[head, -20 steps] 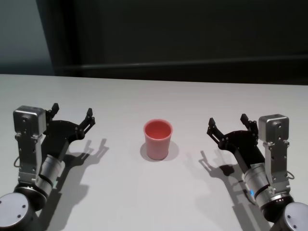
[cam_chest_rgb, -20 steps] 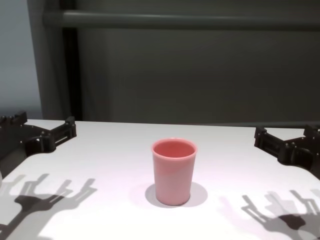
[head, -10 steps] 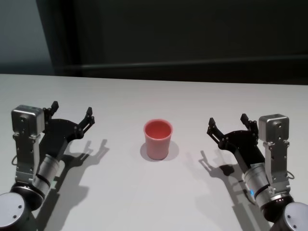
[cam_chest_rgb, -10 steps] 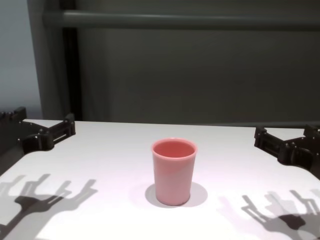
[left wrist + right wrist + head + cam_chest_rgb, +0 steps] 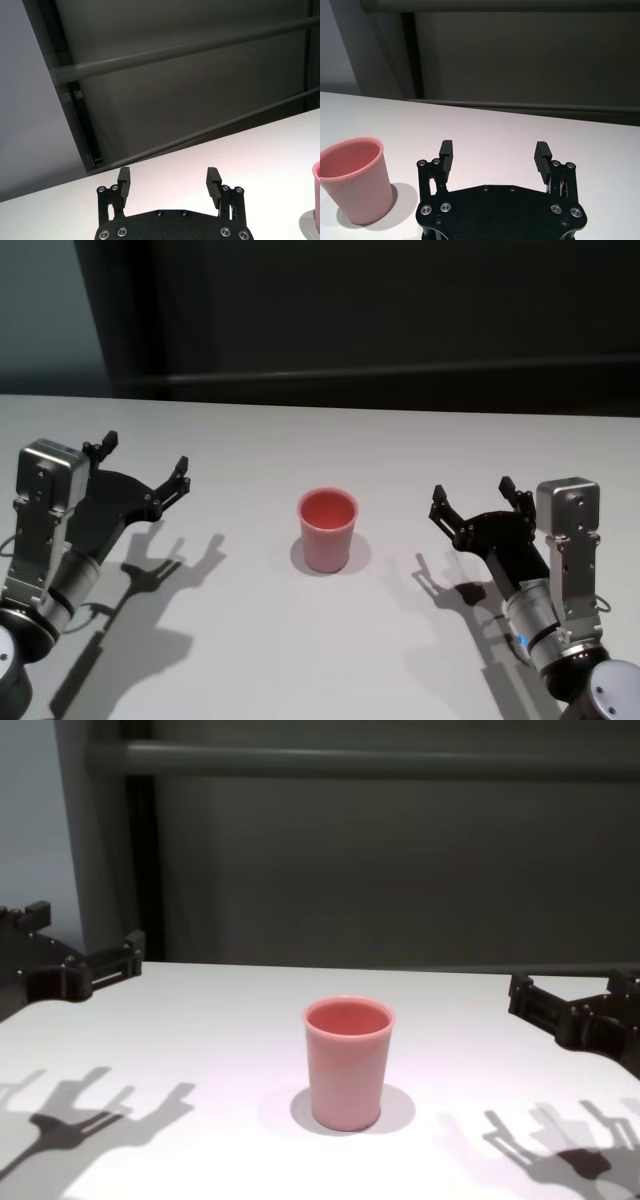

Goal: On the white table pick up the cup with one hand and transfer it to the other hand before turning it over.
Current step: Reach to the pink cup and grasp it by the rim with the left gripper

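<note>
The salmon-pink cup stands upright, mouth up, a little below the middle of the head view, on the white bench. Its base rests flat on the surface and nothing touches it.

At the left of the head view, the left gripper is held above the bench with its fingers spread wide and nothing between them. It is well apart from the cup, and bare bench lies between the two. The gripper's forked shadow falls on the bench below it, in the lower left of the frame.

At the right of the head view, the right gripper is also spread wide and holds nothing. It sits low over the bench, well apart from the cup on that side, with open surface between them. A blue light shows on its silver arm in the lower right of the frame.

In the right wrist view, the cup sits in the lower left corner, off to the side of the fingertips rather than between them. In the left wrist view, only a sliver of the cup's rim shows at the right edge.

Behind the bench, across the top of the chest view, stands a dark wall with a horizontal rail running along it.
</note>
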Motion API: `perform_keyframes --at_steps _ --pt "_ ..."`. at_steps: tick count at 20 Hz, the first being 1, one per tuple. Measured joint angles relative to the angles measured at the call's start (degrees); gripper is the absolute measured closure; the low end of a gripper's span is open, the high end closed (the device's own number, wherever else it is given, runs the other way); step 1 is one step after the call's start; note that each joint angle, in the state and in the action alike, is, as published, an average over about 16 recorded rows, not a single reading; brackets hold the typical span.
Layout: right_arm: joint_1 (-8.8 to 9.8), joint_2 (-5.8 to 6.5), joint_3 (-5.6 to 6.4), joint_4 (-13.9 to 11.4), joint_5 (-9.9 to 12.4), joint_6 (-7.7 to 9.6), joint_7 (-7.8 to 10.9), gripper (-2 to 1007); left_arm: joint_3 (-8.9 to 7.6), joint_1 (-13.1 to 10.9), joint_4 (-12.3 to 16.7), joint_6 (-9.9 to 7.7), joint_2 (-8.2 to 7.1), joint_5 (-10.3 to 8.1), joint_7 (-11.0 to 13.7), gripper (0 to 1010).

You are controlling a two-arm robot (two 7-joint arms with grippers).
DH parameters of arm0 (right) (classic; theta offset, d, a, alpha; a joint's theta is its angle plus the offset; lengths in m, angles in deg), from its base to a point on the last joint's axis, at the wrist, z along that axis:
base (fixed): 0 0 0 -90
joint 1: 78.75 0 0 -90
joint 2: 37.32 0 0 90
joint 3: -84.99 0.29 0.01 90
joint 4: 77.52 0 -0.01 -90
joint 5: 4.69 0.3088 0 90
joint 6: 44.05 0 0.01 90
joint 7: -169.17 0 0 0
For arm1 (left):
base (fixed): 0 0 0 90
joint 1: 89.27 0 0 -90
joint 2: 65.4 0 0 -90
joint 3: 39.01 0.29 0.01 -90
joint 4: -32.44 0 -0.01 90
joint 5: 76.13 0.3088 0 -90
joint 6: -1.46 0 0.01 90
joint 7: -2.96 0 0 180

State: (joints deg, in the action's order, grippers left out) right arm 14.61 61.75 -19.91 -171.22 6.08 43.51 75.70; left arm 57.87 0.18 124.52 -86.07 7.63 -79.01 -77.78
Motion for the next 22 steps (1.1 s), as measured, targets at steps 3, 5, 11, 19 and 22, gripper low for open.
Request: perform_keyframes --at_steps 3,5,11,19,22 --pt "0.0 0.0 0.0 0.0 0.0 0.0 0.0 3 -0.11 0.3 1.6 -0.88 -1.95 1.81 1.5 9" --pt "0.0 0.0 0.0 0.0 0.0 0.0 0.0 3 -0.08 0.7 2.6 -1.4 -3.38 3.19 2.5 9" --pt "0.0 0.0 0.0 0.0 0.0 0.0 0.0 3 0.99 2.8 5.3 -2.73 -8.52 8.01 6.8 9" --pt "0.0 0.0 0.0 0.0 0.0 0.0 0.0 3 4.31 7.9 6.1 -3.22 -14.84 11.86 14.4 9" --pt "0.0 0.0 0.0 0.0 0.0 0.0 0.0 3 6.04 10.3 5.7 -3.02 -16.65 12.33 17.4 9"
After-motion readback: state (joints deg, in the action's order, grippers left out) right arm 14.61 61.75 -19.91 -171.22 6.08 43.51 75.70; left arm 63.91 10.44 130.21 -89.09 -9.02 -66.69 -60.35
